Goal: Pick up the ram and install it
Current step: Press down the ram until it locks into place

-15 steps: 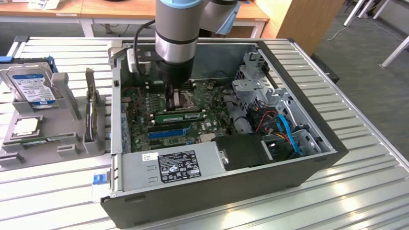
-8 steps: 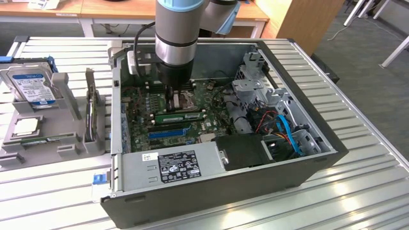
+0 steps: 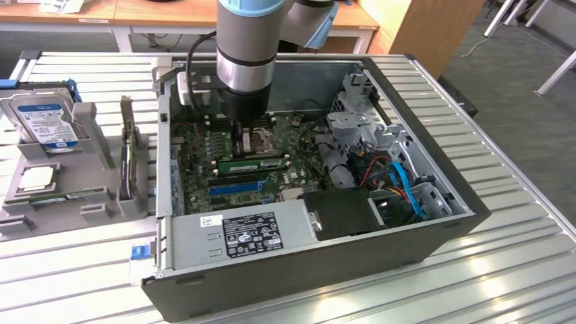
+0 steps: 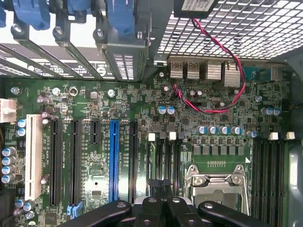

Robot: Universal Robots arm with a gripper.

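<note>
The jaws' state cannot be told; the gripper [image 3: 245, 138] hangs inside the computer case [image 3: 432, 229], over the motherboard [image 4: 94, 94], near a seated ram [image 3: 252, 164].

Under the gripper [image 4: 163, 210], whose matt black links I am viewing as plastic, the motherboard [image 4: 142, 123] is showing a glossy green laminate. Beside it, the CPU socket frame [image 4: 217, 182] is gleaming as bright metal. Ahead, the perforated case wall [image 4: 236, 23] is reading as matt grey steel. The ribbed table [image 3: 504, 256] is reflecting light as brushed metal.
</note>
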